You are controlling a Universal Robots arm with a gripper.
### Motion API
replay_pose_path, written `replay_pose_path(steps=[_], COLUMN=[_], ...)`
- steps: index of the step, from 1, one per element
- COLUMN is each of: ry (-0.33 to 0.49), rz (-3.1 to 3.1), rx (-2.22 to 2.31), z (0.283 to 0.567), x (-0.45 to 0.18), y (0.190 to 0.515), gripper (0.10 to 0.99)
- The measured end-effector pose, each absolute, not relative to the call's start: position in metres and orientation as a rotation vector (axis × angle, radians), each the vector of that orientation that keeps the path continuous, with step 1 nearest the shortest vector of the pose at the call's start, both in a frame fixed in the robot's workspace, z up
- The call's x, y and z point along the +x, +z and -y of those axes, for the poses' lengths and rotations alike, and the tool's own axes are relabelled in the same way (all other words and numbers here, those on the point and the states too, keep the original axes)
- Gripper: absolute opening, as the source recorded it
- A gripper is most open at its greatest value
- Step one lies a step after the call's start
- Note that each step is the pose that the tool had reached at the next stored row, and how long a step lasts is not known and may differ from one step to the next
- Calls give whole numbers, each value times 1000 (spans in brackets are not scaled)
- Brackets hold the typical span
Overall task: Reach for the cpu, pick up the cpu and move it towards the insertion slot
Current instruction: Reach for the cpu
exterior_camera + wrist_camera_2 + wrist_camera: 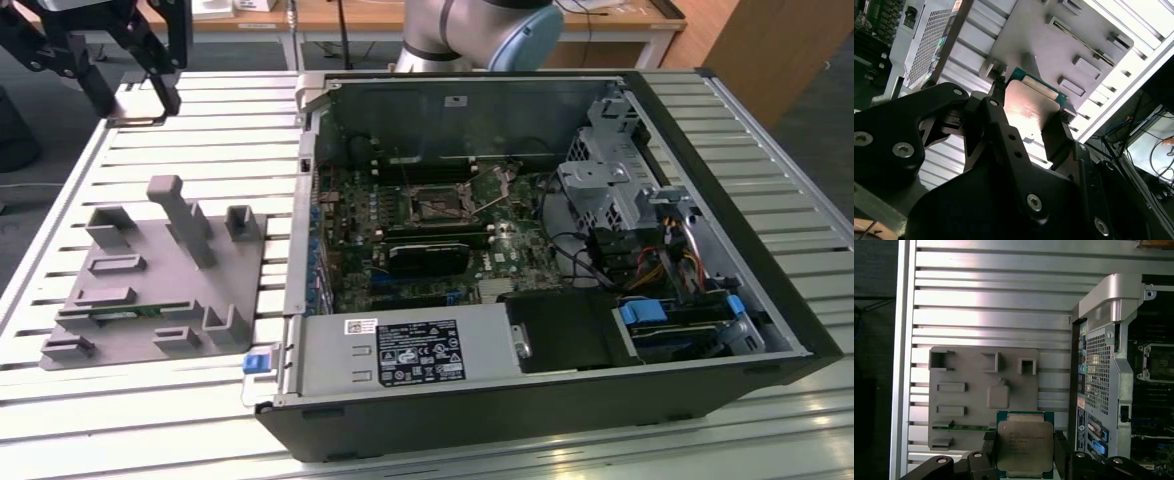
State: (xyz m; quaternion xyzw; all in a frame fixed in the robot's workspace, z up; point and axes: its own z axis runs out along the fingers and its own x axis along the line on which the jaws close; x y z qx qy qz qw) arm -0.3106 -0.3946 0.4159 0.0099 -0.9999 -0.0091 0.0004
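Observation:
The cpu (1024,442) is a flat square chip with a silvery top and a green edge, and my gripper (1025,452) is shut on two of its opposite sides. It also appears between the black fingers (996,100) in the second wrist view, where the cpu (1029,107) hangs above the grey fixture. In the exterior view my gripper (131,98) is high over the table's far corner on that view's left. The insertion slot (438,205) is a square metal-framed socket on the motherboard inside the open case. The insertion slot (1158,362) lies beyond the case wall from the chip.
A grey fixture plate (147,270) with posts and pockets lies on the slatted table, and a thin green circuit strip (961,427) sits in one pocket. The open computer case (534,250) has a raised wall (1104,355) between the fixture and the motherboard. Cables and a drive cage (607,190) crowd the case's far side.

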Motion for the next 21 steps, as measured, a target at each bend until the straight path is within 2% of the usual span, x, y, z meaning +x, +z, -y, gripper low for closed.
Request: replay_pose_path(steps=[21], ry=[-29], rz=[3140], rx=[31], z=[393], x=[-285], y=[416], gripper=[541])
